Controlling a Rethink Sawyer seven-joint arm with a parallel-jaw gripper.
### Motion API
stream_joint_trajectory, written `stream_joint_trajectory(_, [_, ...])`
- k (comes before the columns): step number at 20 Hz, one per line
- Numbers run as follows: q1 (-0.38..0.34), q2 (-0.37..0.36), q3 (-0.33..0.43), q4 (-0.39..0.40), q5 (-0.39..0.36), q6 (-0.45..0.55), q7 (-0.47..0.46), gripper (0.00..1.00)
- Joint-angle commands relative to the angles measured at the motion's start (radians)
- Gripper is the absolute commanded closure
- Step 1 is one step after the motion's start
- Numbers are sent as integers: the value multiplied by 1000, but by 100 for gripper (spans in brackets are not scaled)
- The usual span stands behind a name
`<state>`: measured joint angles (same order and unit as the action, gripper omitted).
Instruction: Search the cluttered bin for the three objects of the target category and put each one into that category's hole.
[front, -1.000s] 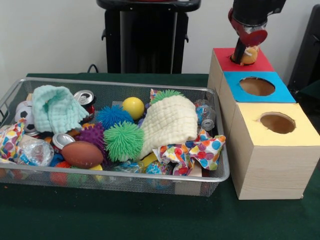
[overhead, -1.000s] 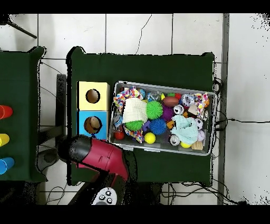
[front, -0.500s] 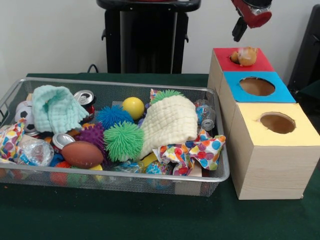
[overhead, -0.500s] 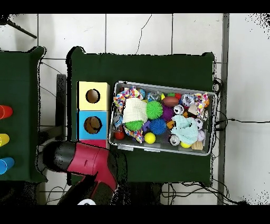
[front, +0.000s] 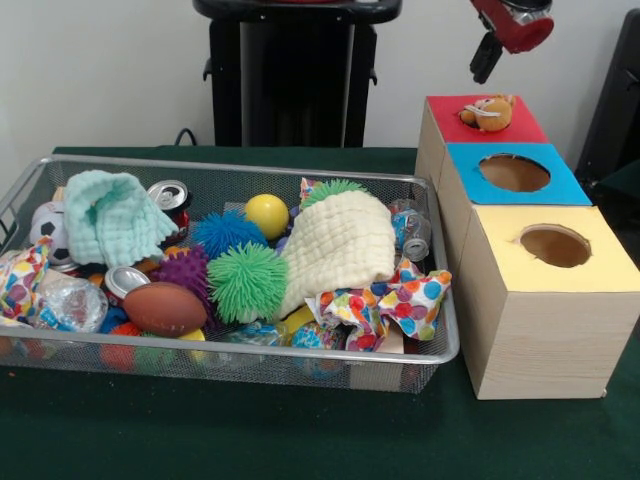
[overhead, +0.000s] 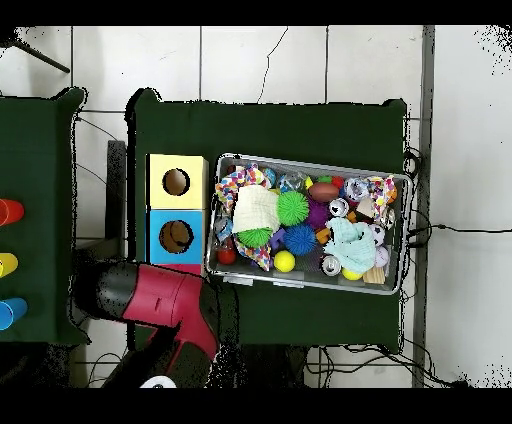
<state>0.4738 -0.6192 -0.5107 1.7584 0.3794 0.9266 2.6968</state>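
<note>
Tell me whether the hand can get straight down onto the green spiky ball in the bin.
Probably yes. The green spiky ball lies on top of the clutter with nothing over it, and the hand hangs clear above the red box, so its way looks free.

A dark green cloth covers the worktop (front: 200, 430). Behind it stands a plain pale wall (front: 100, 70), evenly lit. From overhead, the floor (overhead: 260, 60) is pale tile with dark seams and a thin crack, and cables (overhead: 440, 228) trail across it beside the worktop. A second green-covered table (overhead: 35, 200) stands just to one side, apart from the first
</note>
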Motion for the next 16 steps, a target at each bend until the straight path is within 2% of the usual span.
stream_joint_trajectory(1, [-47,71,52,-121,31,17,235,100])
stream_joint_trajectory(3, [-53,86,63,-156,39,45,246,100])
stream_joint_trajectory(9, [-64,105,123,-195,101,95,269,100])
stream_joint_trajectory(16, [-64,162,141,-263,133,140,290,100])
